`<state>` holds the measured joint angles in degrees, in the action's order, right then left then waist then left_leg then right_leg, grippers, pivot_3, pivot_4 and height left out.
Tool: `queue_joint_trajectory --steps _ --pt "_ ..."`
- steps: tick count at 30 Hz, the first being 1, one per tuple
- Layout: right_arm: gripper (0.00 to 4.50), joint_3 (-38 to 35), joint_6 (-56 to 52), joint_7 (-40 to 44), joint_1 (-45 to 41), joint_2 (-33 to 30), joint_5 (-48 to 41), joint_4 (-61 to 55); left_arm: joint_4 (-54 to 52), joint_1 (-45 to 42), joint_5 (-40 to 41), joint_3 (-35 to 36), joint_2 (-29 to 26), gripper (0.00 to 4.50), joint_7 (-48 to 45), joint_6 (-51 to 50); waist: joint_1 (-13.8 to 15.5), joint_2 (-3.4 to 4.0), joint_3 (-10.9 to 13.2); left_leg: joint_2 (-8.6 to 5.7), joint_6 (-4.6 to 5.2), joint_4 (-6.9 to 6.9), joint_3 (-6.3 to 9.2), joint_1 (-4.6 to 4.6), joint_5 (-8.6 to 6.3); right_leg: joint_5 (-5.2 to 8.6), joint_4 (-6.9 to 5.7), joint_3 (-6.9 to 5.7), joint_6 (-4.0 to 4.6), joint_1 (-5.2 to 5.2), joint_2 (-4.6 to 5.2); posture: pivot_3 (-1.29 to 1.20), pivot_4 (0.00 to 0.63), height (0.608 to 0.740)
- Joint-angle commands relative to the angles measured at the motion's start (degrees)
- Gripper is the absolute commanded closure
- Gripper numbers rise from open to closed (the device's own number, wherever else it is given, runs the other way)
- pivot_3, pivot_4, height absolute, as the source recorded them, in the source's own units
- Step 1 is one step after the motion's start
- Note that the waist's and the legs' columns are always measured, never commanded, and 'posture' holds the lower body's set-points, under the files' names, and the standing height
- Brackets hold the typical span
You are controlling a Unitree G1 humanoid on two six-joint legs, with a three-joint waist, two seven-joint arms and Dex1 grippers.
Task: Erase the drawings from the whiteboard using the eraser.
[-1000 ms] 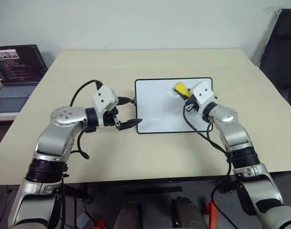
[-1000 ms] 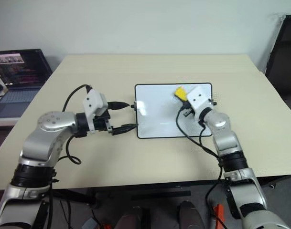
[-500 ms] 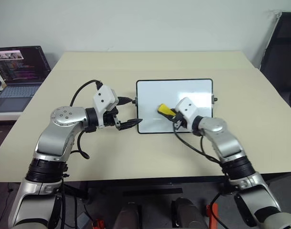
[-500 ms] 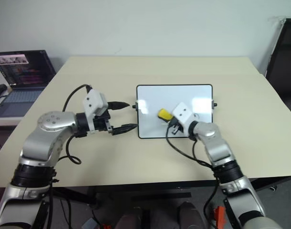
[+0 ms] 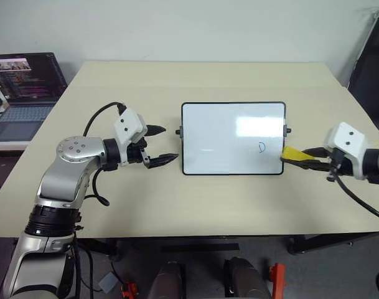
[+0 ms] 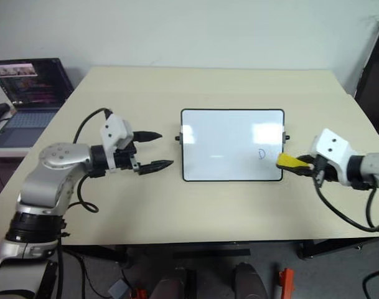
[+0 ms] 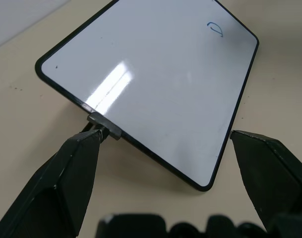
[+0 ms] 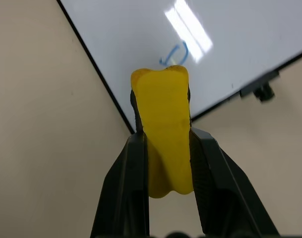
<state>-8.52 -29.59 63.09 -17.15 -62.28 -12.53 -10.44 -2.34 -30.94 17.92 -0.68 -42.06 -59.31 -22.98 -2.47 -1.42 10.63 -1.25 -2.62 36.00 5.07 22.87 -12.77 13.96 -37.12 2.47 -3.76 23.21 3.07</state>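
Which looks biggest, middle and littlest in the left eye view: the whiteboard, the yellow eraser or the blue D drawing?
1. The whiteboard, by far the biggest.
2. The eraser, a small yellow wedge pinched in the right gripper beside the board's edge.
3. The D drawing, tiniest, a little blue scribble on the board.

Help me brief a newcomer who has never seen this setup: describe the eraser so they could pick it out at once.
Start at the beige table and find the whiteboard lying flat in its middle. Just off the board's right edge, near its front corner, the right gripper is shut on the eraser. It is a small soft block, the one bright yellow thing among white, black and beige.
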Motion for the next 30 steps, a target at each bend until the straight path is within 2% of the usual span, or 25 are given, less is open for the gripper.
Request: queue_joint_trajectory --steps 1,8,20,30 --pt "3.70 -2.82 4.12 0.20 -0.54 -3.03 1.31 3.27 -0.35 0.03 -0.11 1.00 -1.45 0.00 -0.91 1.51 -0.03 0.00 0.01 0.00 0.00 0.02 -0.03 0.00 0.00 0.00 0.00 0.03 -0.05 0.00 0.00 0.00 0.150 0.740" --pt "3.70 -2.90 7.39 -0.28 -1.75 -3.45 1.22 7.14 -1.69 1.63 0.56 2.78 -3.62 0.00 -1.72 1.15 0.04 0.01 0.01 -0.01 0.00 0.05 -0.05 0.01 0.00 -0.04 0.01 0.06 -0.08 -0.01 0.01 0.00 0.150 0.740" --pt "3.70 0.56 9.38 -2.91 -8.68 -0.89 2.91 11.81 -2.14 1.81 0.66 2.71 -3.53 0.00 -0.99 1.07 0.17 0.03 0.03 -0.02 0.00 0.05 -0.06 0.01 0.00 -0.07 0.02 0.07 -0.04 -0.01 0.02 0.00 0.150 0.740" --pt "3.70 1.35 8.65 -2.50 -8.86 0.40 1.84 9.95 -2.16 1.82 0.75 2.51 -3.35 0.00 -1.17 1.23 0.24 0.04 0.03 -0.02 0.00 0.05 -0.05 0.01 0.00 -0.07 0.00 0.07 -0.04 -0.01 0.02 0.00 0.150 0.740"
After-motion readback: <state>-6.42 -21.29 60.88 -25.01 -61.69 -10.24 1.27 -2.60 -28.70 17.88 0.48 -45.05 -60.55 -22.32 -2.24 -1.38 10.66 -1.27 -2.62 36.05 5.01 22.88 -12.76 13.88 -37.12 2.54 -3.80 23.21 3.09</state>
